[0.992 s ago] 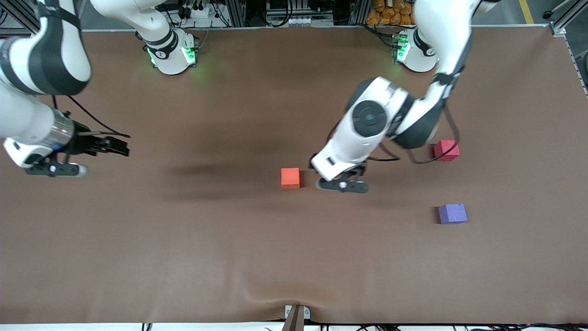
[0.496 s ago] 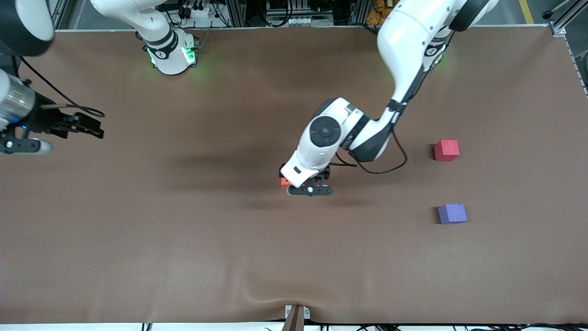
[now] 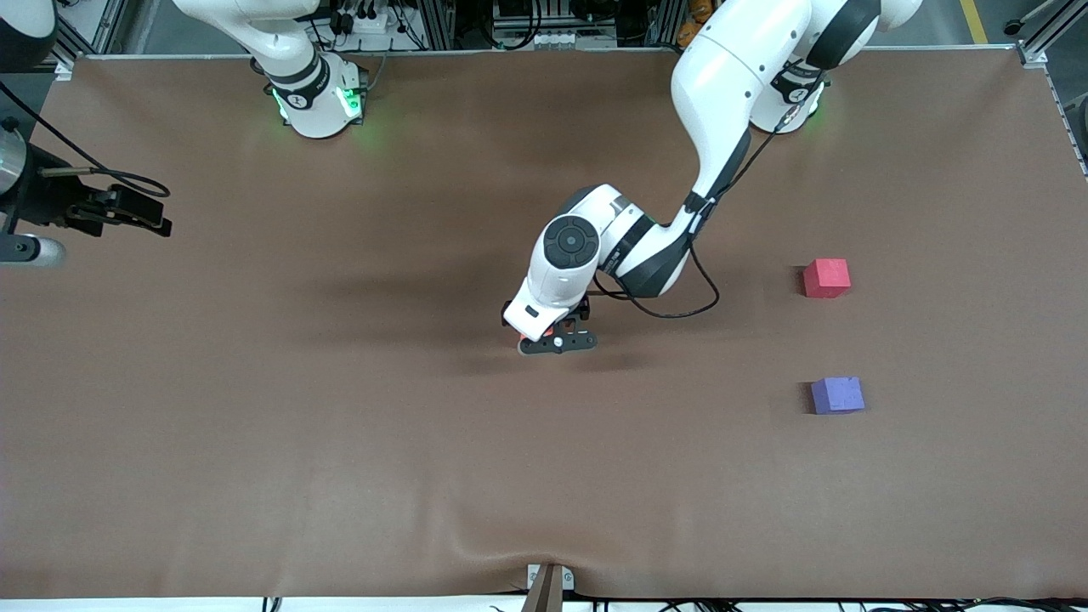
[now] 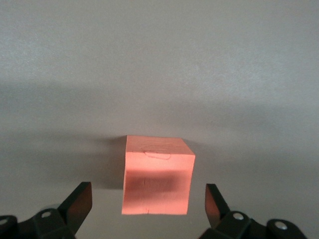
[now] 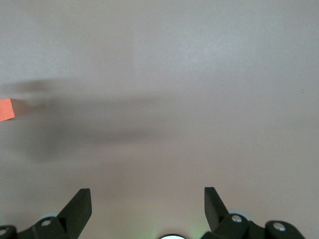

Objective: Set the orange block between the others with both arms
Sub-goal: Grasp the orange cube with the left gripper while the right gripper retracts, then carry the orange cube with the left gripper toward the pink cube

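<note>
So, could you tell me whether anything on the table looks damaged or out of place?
Nothing stands out. The orange block sits flat below the open left gripper's fingers, bearing only a faint surface mark; the red-pink cube and purple cube sit undisturbed.

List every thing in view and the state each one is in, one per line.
orange block: on the table, below the open left gripper's fingers, not gripped
left gripper: open, above the orange block
right gripper: open, empty, moving up and away over the table's right-arm end
red-pink cube: resting, untouched
purple cube: resting, untouched

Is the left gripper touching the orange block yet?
Apart. In the left wrist view the orange block sits below the left gripper's open fingers, with bare table visible on each side.
</note>
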